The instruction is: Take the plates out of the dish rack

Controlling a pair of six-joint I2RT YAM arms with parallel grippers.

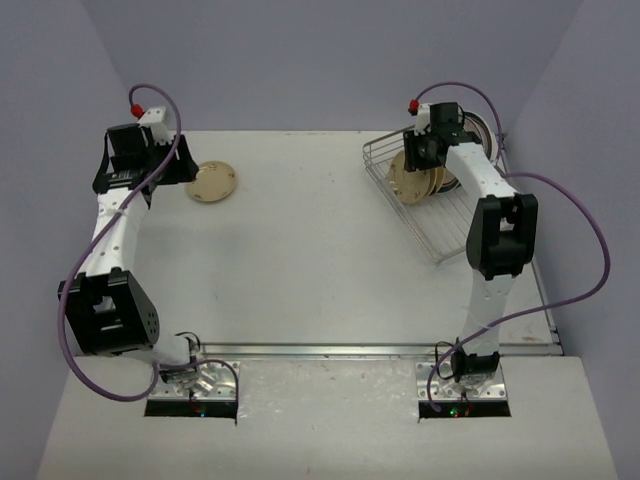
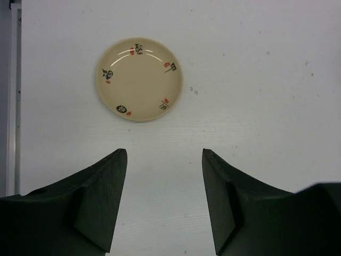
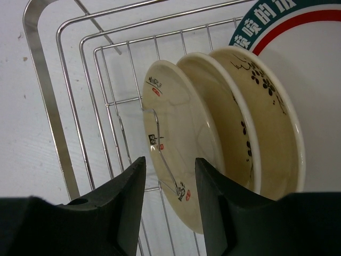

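The right gripper (image 3: 170, 162) has one finger on each side of the lower rim of the nearest cream plate (image 3: 176, 117). This plate stands on edge in the dish rack (image 3: 40, 106), far right on the table (image 1: 320, 260), so its rim is easy to reach. I cannot tell if the pads really press it. Behind it lean two more plates (image 3: 266, 122). A big green-rimmed plate (image 3: 287, 26) is cut off. The left gripper (image 2: 164, 154) hangs open and empty, near a flat plate (image 2: 139, 79) at the far left.

green-rimmed plate (image 3: 306, 56) cropped, front plate (image 3: 181, 128) partly behind fingers (image 3: 219, 213)
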